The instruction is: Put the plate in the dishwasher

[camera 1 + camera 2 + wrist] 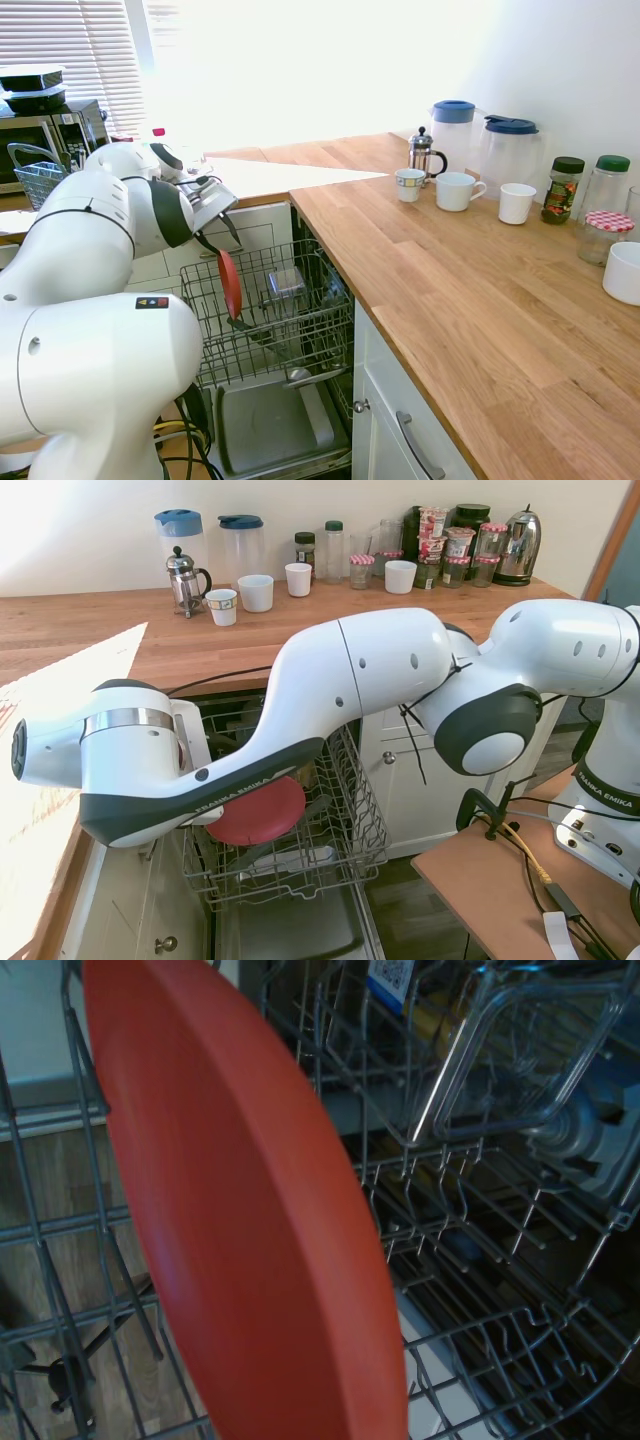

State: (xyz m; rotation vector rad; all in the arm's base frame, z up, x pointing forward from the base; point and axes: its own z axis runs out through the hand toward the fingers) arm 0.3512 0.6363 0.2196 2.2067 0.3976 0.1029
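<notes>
We see the round coral-pink plastic plate held on edge just over the grey wire rack of the under-counter dishwasher, near the rack's outer wall, with free prongs beside it. The white arm's two-finger gripper holds the plate's rim. A pale oak worktop with white mugs borders the rack.

Blown-out window glare floods the exterior views; wrist view dim, soft.
</notes>
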